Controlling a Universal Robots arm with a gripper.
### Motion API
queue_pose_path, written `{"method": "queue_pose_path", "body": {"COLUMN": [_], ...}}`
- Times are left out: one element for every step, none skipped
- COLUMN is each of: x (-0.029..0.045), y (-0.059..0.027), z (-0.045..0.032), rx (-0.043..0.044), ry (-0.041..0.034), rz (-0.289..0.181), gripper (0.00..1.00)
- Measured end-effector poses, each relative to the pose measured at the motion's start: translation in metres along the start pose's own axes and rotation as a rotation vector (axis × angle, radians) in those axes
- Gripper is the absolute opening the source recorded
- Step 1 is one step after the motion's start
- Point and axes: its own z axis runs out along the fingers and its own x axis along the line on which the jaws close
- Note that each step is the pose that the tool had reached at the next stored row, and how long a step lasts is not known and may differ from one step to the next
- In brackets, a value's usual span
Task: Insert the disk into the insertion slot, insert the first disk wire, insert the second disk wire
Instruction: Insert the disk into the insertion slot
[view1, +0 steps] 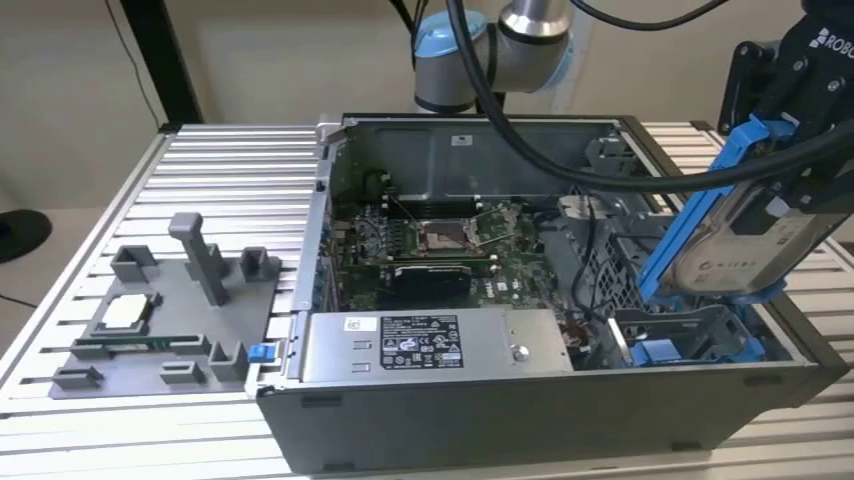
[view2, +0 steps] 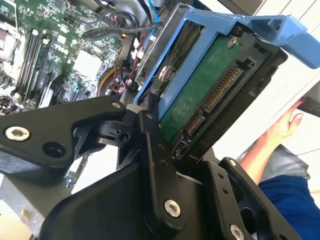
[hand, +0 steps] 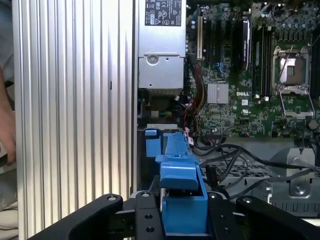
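The jaws are closed on the disk (view1: 747, 235), gripping its blue carrier frame from both sides; in the second wrist view their black fingers (view2: 152, 160) press against the frame's edge. The disk hangs tilted over the exterior view's right end of the open computer case (view1: 534, 420), its lower end just above the insertion slot (view1: 687, 340); whether the two touch, I cannot tell.

The exterior view shows the disk's silver labelled face; the second wrist view shows its other side (view2: 200, 95), a green circuit board with a row of connector pins; the first wrist view shows the carrier (hand: 182, 200) edge-on, with the case beneath it.

Inside the case lie one green motherboard (view1: 427, 240) and one grey power-supply box (view1: 427, 345), with black cables (view1: 574, 160) draped across; the slot's blue rails sit in the corner beside the box.

The case stands on a ribbed metal bench (view1: 227, 180); a grey fixture tray (view1: 160, 330) lies on it, towards the exterior view's left. A person's hand (view2: 285, 125) shows beyond the disk in the second wrist view.
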Motion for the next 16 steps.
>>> {"method": "queue_pose_path", "body": {"x": [0.0, 0.0, 0.0, 0.0, 0.0, 0.0, 0.0, 0.0, 0.0, 0.0, 0.0, 0.0, 0.0, 0.0, 0.0, 0.0], "y": [0.0, -0.0001, -0.0001, -0.0001, -0.0001, -0.0001, -0.0001, -0.0001, -0.0002, -0.0002, -0.0002, -0.0002, -0.0002, -0.0003, -0.0003, -0.0003], "z": [0.0005, 0.0009, 0.0013, 0.0017, 0.002, 0.0024, 0.0029, 0.0035, 0.0039, 0.0045, 0.0051, 0.0057, 0.0063, 0.0068, 0.0073, 0.0078], "rx": [0.0, 0.0, 0.0, 0.0, 0.0, 0.0, 0.0, 0.0, 0.0, 0.0, 0.0, 0.0, 0.0, -0.0001, 0.0, 0.0], "ry": [-0.0001, 0.0, -0.0001, -0.0001, 0.0, 0.0, -0.0001, -0.0002, -0.0001, 0.0, 0.0, -0.0001, -0.0001, 0.0, -0.0001, -0.0001], "rz": [0.0, 0.0, 0.0, 0.0, 0.0, 0.0, 0.0, 0.0, 0.0, 0.0, 0.0, 0.0, 0.0, 0.0, 0.0, 0.0], "gripper": [0.0, 0.0, 0.0, 0.0, 0.0, 0.0, 0.0, 0.0, 0.0, 0.0, 0.0, 0.0, 0.0, 0.0, 0.0, 0.0]}}
